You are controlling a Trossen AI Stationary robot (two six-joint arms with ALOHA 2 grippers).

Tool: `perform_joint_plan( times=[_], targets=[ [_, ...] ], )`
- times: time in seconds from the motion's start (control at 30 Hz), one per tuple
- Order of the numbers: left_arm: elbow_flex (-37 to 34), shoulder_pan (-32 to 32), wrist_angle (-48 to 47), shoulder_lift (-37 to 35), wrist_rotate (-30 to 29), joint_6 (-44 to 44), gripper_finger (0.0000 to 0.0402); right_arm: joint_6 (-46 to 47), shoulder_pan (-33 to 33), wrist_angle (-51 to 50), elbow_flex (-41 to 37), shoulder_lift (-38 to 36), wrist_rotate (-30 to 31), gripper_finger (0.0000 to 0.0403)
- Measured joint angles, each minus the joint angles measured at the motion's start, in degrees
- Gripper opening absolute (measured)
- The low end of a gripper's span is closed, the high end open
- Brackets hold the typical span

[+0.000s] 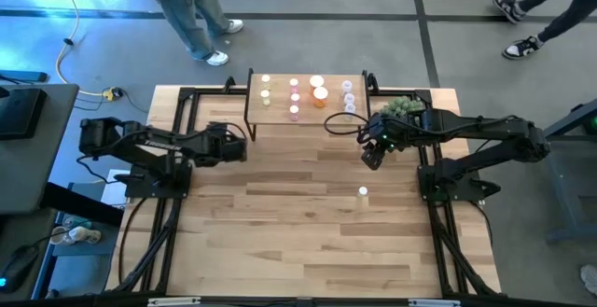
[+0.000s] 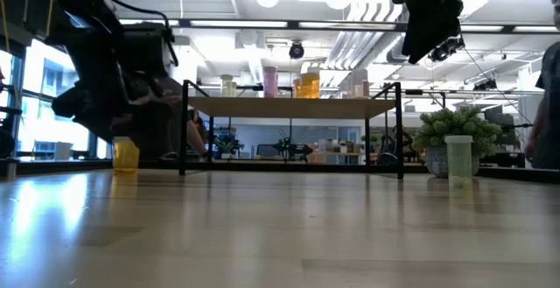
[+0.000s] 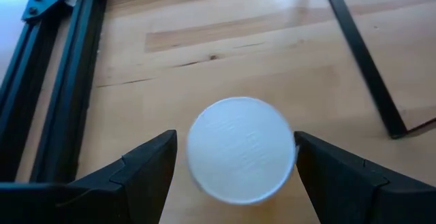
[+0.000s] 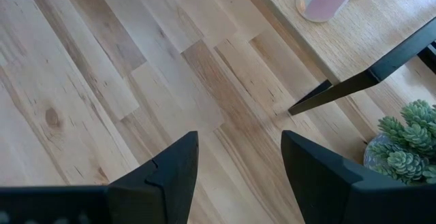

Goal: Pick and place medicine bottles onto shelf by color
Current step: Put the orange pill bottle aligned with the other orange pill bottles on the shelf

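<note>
The shelf (image 1: 280,116) stands at the table's far middle and carries yellowish (image 1: 266,88), pink (image 1: 294,97), orange (image 1: 319,90) and clear (image 1: 348,97) bottles in groups. My left gripper (image 3: 235,159) is open and points down. Its fingers stand on either side of a white-capped bottle (image 3: 240,149). The low view shows this bottle as yellow (image 2: 126,154), standing on its base on the table left of the shelf. My right gripper (image 4: 238,156) is open and empty above the table by the shelf's right front leg (image 4: 354,88). A pale bottle (image 1: 363,193) stands alone on the table.
A small green plant (image 1: 403,108) sits right of the shelf, close to my right arm. Black frame rails (image 3: 61,94) run along the table's left and right sides. Open wood lies toward the near edge. People's legs (image 1: 201,22) show beyond the far edge.
</note>
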Motion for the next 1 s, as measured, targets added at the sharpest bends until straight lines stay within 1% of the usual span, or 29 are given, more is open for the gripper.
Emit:
perform_joint_plan(
  times=[0.1, 0.27, 0.4, 0.57, 0.67, 0.77, 1.0],
  targets=[
    [0.0, 0.4, 1.9, 0.5, 0.1, 2.4, 0.0282, 0.0, 0.0, 0.0, 0.0, 0.0, 0.0, 0.0201],
    [0.0, 1.5, 2.1, 0.6, 3.4, 5.6, 0.0276, 0.0, 0.0, 0.0, 0.0, 0.0, 0.0, 0.0201],
    [0.0, 2.2, 2.1, 0.6, 4.7, 7.7, 0.0247, 0.0, 0.0, 0.0, 0.0, 0.0, 0.0, 0.0201],
    [0.0, 2.3, 2.2, 0.6, 4.5, 9.7, 0.0202, 0.0, 0.0, 0.0, 0.0, 0.0, 0.0, 0.0201],
    [0.0, 2.3, 2.2, 0.5, 4.5, 11.6, 0.0187, 0.0, 0.0, 0.0, 0.0, 0.0, 0.0, 0.0201],
    [0.0, 2.3, 2.0, -0.3, 5.6, 13.3, 0.0182, 0.0, 0.0, 0.0, 0.0, 0.0, 0.0, 0.0201],
    [0.0, 1.4, 2.0, -5.5, 11.3, 16.8, 0.0180, 0.0, 0.0, 0.0, 0.0, 0.0, 0.0, 0.0201]
  ],
)
